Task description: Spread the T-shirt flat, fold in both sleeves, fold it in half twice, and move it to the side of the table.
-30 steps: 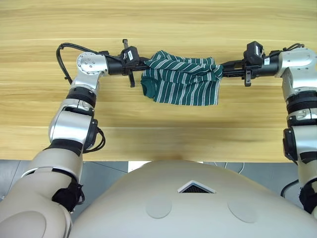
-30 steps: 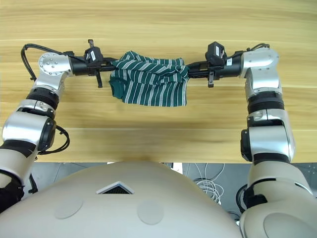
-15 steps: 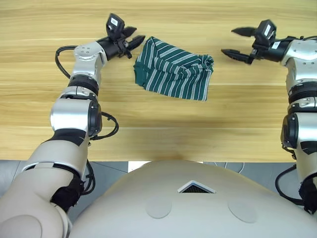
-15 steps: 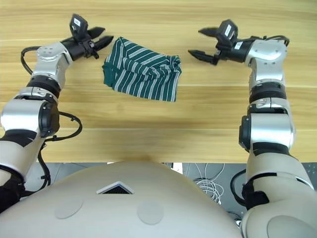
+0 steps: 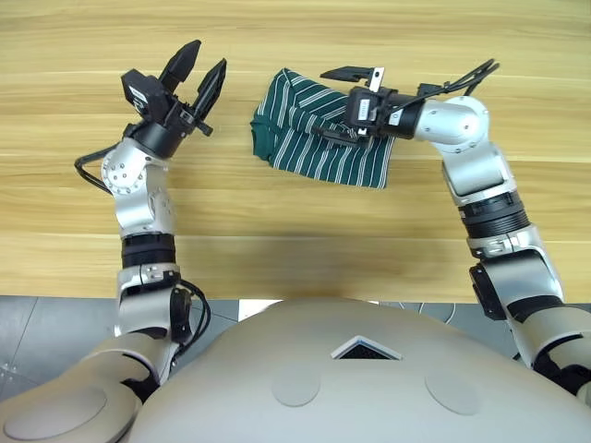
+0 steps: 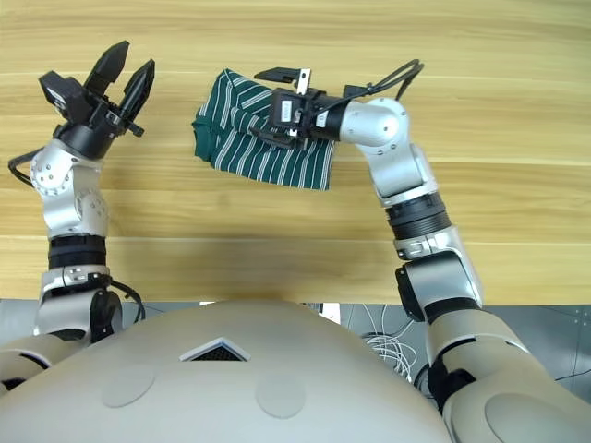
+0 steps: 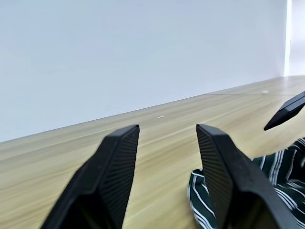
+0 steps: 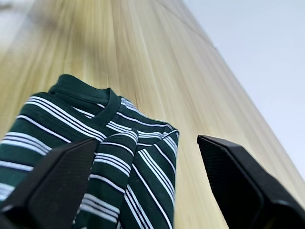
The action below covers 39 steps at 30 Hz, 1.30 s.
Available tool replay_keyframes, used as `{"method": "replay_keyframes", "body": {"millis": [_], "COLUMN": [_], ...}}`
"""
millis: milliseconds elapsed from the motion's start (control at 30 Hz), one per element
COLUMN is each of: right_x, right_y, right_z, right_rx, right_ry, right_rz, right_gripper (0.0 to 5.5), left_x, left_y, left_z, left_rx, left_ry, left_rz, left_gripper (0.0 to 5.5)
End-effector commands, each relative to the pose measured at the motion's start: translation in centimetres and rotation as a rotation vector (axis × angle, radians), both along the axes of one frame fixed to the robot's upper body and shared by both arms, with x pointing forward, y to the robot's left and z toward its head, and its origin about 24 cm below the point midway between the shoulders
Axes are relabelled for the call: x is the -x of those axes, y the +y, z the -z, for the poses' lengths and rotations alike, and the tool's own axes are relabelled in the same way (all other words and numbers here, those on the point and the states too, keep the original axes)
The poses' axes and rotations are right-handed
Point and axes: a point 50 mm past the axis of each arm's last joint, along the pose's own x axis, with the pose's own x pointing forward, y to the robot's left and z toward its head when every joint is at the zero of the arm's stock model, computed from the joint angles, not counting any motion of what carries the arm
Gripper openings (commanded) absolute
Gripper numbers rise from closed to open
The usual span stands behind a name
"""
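We saw the wooden table [image 5: 295, 212] running out of view past 9, 12 and 3 o'clock, with only its near edge at 6 o'clock in sight. The T-shirt [image 5: 305, 152], dark green with thin white stripes, lay on it as a folded, slightly rumpled bundle at about 12 o'clock from the robot. Its collar sat at the edge towards 9 o'clock. We could not make out its sleeves, and its part towards 3 o'clock was covered by the right arm. The right gripper [image 5: 320, 103] came in from 3 o'clock and hung over the shirt with its fingers spread wide and nothing between them. One finger lay along the shirt's 12 o'clock edge and the other over its middle, and we could not tell whether either touched the cloth. The left gripper [image 5: 208, 53] stood off at 9 o'clock from the shirt, well apart from it and raised above the wood. Its two ribbed fingers were parted and empty, pointing towards 12 o'clock. A small pale label [image 5: 363, 109] sat on the right gripper's body, its print too small for us to read.
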Motion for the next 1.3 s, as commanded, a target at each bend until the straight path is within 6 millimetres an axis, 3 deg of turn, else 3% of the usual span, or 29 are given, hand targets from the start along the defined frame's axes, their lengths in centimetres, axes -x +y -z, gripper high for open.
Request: {"method": "replay_keyframes", "body": {"millis": [33,267,400,700,1067,1300], "right_x": [0.3,1.6,1.1,-0.5,-1.6,-2.3], "right_y": [1.3,1.4,1.2,0.6,0.7,2.1], "right_z": [0.9,2.7,2.7,1.3,2.1,-0.2], "right_rx": [0.06,0.148,0.196,0.191,0.22,0.105], "right_ry": [0.013,0.096,0.059,0.0,0.018,-0.001], "right_rz": [0.043,0.016,0.043,0.119,0.167,0.138], "right_gripper": [3.95,3.95,3.95,2.22,0.14,0.02], "left_x": [1.6,2.4,2.7,3.4,3.7,3.6], "left_y": [-1.9,-2.9,-3.5,-5.0,-5.2,-5.1], "left_z": [0.8,0.8,0.6,0.3,0.4,1.0], "left_rx": [-0.013,0.025,0.034,0.075,0.12,0.146], "left_ry": [-0.005,0.003,-0.002,-0.005,-0.001,0.021], "left_rz": [-0.019,-0.034,-0.027,0.012,0.032,0.039], "left_gripper": [2.09,2.09,2.09,2.09,2.09,2.09]}}
